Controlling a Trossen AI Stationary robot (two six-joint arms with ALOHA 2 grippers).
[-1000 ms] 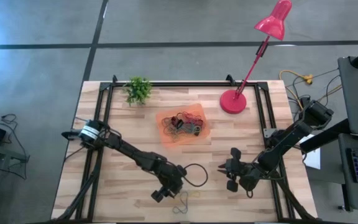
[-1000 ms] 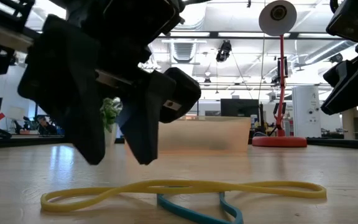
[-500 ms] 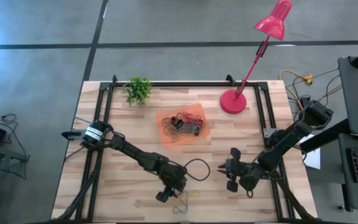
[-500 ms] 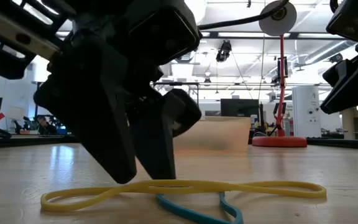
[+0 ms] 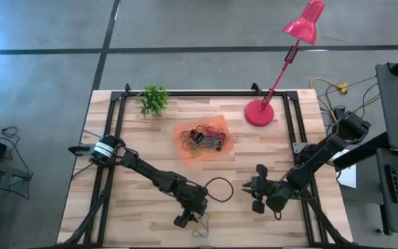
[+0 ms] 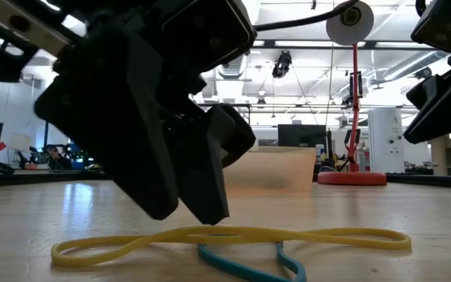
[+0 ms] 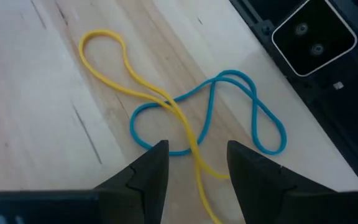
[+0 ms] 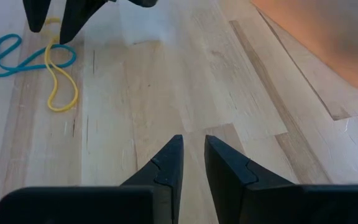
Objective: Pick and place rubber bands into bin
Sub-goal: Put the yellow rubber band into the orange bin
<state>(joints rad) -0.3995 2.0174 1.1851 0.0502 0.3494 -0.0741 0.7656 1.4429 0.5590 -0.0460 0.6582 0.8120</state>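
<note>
Pale wooden table [image 5: 137, 200] carries an orange bin [image 5: 202, 141] heaped with mixed rubber bands [image 5: 204, 137]; near the front edge, the open left gripper [image 7: 194, 165] straddles a yellow band [image 7: 138, 93] crossing a blue band [image 7: 229, 115]. Right gripper [image 8: 191, 158] waits nearly closed, empty.

Wooden table [image 5: 137, 194], orange bin [image 5: 202, 140], lamp [image 5: 259, 113], plant [image 5: 153, 100], two rubber bands [image 7: 185, 118]

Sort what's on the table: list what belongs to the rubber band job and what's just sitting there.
Job:
yellow rubber band
blue rubber band
bin holding a pile of rubber bands
left gripper, open over the crossed bands

Just sitting there:
red lamp
small green plant
</note>
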